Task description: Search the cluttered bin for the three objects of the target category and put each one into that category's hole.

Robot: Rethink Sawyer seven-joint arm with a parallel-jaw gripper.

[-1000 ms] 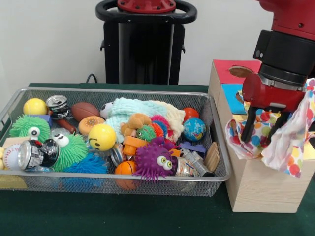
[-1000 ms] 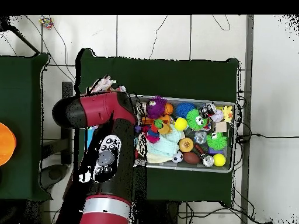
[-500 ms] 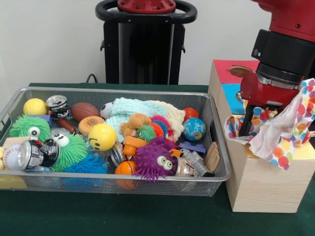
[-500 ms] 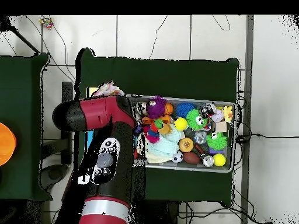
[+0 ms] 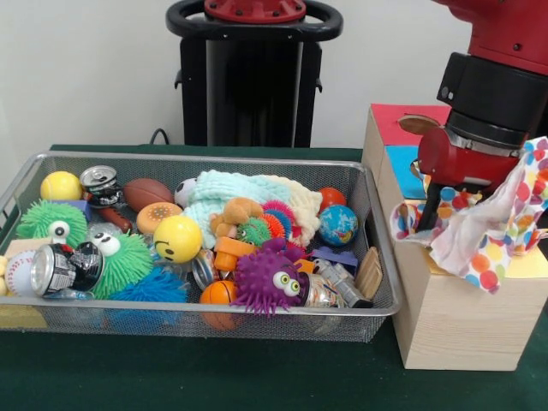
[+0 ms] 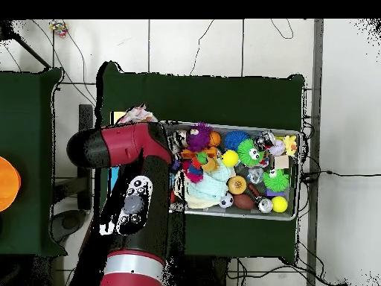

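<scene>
My gripper (image 5: 445,218) is shut on the white polka-dot cloth (image 5: 488,244) and holds it over the top of the pale wooden box (image 5: 454,330) with the yellow panel (image 5: 533,264). The cloth drapes around the fingers and onto the box top, hiding the hole. In the overhead view the cloth (image 6: 136,115) shows just beyond my arm. The wire mesh bin (image 5: 214,310) stands beside the box, full of clutter. A pale mint and cream knitted cloth (image 5: 248,193) lies at its back middle, and also shows in the overhead view (image 6: 201,192).
The blue panel (image 5: 401,167) and the red panel (image 5: 396,116) with its cutout (image 5: 418,125) lie behind the yellow one. The bin holds a purple spiky toy (image 5: 270,282), a green spiky toy (image 5: 124,261), a can (image 5: 60,270) and a yellow ball (image 5: 177,238). The pedestal (image 5: 253,77) stands behind.
My gripper with the cloth has shifted slightly back over the yellow-panelled box. The cloth's hanging end is still over the box's front face.
</scene>
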